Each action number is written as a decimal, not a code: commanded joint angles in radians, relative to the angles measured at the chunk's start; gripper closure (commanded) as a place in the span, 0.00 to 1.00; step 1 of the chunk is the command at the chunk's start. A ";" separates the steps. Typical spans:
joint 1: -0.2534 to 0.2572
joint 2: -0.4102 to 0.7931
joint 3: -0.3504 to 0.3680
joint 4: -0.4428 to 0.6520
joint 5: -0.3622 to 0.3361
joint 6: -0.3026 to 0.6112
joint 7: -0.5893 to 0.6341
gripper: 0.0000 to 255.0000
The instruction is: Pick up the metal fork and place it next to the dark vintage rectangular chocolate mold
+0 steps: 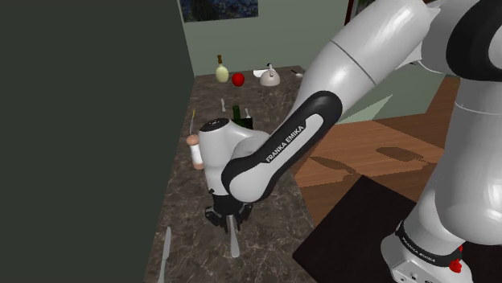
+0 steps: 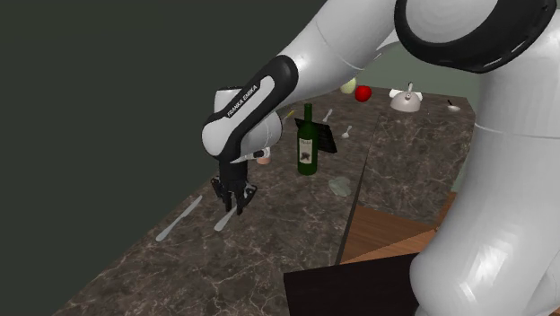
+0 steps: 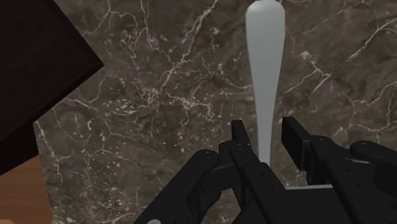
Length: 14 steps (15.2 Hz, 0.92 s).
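Gripper (image 1: 228, 215) hangs low over the dark marble tabletop (image 1: 277, 241) at the shoulder view's lower centre, with the pale fork (image 1: 234, 245) lying just beneath it. In the second exterior view, left of centre, the gripper (image 2: 231, 203) straddles the fork (image 2: 223, 221); the dark mold (image 2: 328, 138) stands at upper centre, behind a green bottle (image 2: 307, 142). In the wrist view the gripper (image 3: 266, 143) is spread either side of the fork (image 3: 263, 70), not touching it.

The tabletop (image 1: 189, 205) was viewed lengthwise toward its far end in the shoulder view, from behind the stand (image 1: 354, 241). The second exterior view was set similarly, but lower and nearer. The wrist view was aimed closely downward. The green bottle (image 1: 236, 112) and red apple (image 1: 238, 79) were shared by both exterior views.
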 commanded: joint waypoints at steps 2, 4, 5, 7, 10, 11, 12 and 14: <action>-0.008 -0.030 0.007 0.011 0.018 -0.038 -0.011 1.00; -0.012 -0.051 0.011 0.017 0.030 -0.063 -0.017 1.00; -0.014 -0.060 0.012 0.021 0.036 -0.075 -0.020 1.00; -0.017 -0.080 0.015 0.029 0.047 -0.101 -0.025 1.00; -0.022 -0.107 0.019 0.043 0.063 -0.139 -0.032 1.00; -0.023 -0.116 0.020 0.048 0.067 -0.152 -0.034 1.00; -0.024 -0.125 0.020 0.053 0.072 -0.165 -0.036 1.00; -0.027 -0.142 0.021 0.065 0.081 -0.191 -0.040 1.00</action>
